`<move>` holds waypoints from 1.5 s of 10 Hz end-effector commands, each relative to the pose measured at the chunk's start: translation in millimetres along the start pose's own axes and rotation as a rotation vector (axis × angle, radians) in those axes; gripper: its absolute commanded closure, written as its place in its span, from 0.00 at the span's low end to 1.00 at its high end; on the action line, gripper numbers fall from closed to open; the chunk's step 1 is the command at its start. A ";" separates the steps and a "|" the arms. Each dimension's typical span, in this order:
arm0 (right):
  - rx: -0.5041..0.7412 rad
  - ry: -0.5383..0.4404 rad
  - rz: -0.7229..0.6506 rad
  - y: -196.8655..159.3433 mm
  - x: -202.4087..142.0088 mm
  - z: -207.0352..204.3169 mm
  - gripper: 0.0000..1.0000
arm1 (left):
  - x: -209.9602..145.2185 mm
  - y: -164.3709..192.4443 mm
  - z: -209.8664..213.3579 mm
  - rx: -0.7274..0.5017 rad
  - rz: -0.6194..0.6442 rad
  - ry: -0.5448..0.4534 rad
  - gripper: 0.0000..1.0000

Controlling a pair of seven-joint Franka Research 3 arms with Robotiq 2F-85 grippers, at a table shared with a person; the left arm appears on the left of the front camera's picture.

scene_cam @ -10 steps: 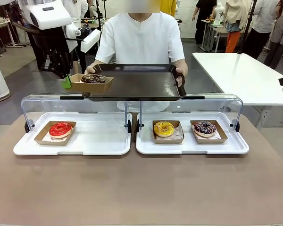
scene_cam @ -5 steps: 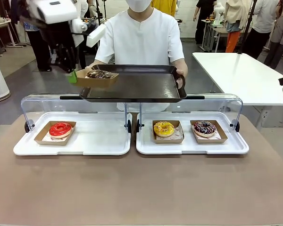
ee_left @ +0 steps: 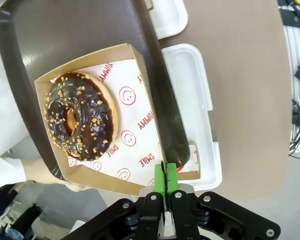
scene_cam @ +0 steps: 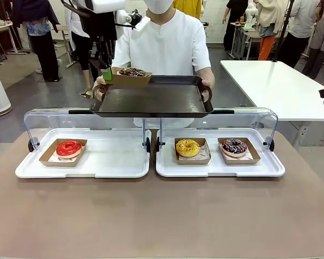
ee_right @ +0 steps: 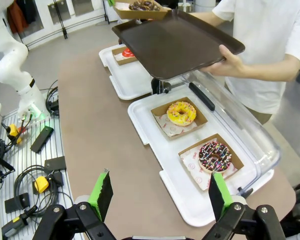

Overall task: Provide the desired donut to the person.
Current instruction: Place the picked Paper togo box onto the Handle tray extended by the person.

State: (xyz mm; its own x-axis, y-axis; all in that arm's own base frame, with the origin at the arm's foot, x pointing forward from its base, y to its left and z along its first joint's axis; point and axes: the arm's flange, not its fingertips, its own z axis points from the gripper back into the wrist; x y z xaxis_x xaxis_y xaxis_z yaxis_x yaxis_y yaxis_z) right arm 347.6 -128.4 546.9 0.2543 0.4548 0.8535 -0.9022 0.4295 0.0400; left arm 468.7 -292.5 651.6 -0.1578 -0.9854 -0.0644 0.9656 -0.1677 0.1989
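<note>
The left gripper [scene_cam: 106,74] is pinching the rim of the paper box [scene_cam: 130,80] holding the chocolate donut [scene_cam: 132,72], hovering over the far-left corner of the dark tray [scene_cam: 151,100] that the person [scene_cam: 162,43] is holding, and should be lowering it level, inside the lip, before letting go.

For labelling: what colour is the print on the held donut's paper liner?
Red, on the white liner; clearest in left wrist view.
</note>
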 end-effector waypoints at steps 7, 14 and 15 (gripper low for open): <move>0.003 -0.022 0.006 -0.8 -0.2 -0.9 0.00 | -27.8 55.9 -59.9 0.021 0.012 -0.039 0.99; 0.003 -0.022 0.006 -0.8 -0.2 -0.9 0.00 | -40.4 71.0 -81.1 -0.038 0.060 -0.089 0.74; 0.003 -0.022 0.006 -0.8 -0.2 -0.9 0.00 | -42.0 70.4 -80.4 -0.041 0.065 -0.090 0.39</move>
State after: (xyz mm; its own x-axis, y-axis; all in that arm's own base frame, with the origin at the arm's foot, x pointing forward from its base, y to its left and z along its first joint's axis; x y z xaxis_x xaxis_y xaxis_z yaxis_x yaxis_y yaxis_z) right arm 347.4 -128.6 547.0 0.2546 0.4547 0.8535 -0.9019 0.4301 0.0399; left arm 557.2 -264.9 585.3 -0.1035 -0.9945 0.0130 0.9806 -0.0998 0.1685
